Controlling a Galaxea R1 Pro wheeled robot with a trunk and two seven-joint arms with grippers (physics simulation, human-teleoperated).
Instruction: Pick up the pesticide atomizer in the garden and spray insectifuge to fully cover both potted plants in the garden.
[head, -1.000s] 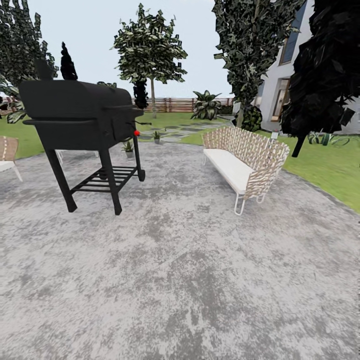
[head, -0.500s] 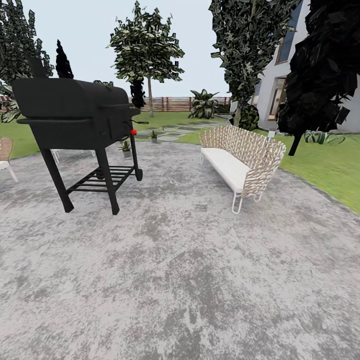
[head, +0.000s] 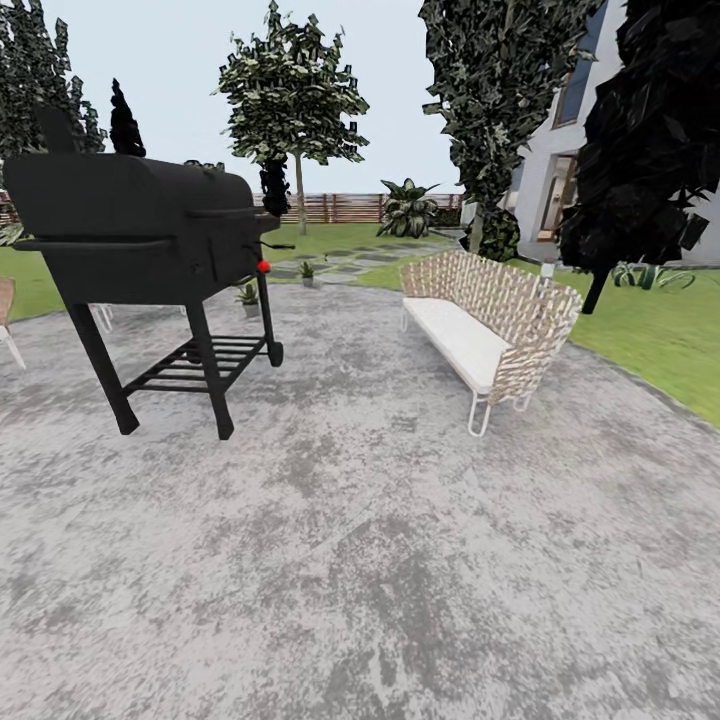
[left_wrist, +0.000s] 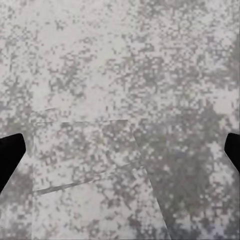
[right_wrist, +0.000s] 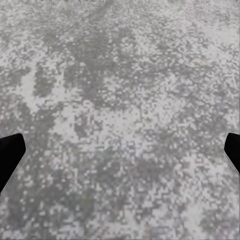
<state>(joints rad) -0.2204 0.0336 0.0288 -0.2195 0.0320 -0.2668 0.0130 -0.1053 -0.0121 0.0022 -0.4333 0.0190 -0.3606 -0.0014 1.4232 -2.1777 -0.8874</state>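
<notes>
Speckled grey paved patio, round-edged, bordered by green lawn. Left gripper: black fingertips at the two opposite edges of the left wrist view, spread wide, nothing between them, pavement beneath. Right gripper: fingertips likewise far apart and empty above the same grey surface. Black barrel grill on four legs with a lower slatted shelf, standing on the patio at the robot's left; a red knob on its side. Wicker sofa with white cushion on white legs, at the right. Potted plants: one just beyond the grill at the patio's far edge, second farther back beside grey stepping stones. Wooden slatted fence at the rear. Trees, dark bushes, and a pale house wall at the right. Pesticide atomizer: cannot be made out.
</notes>
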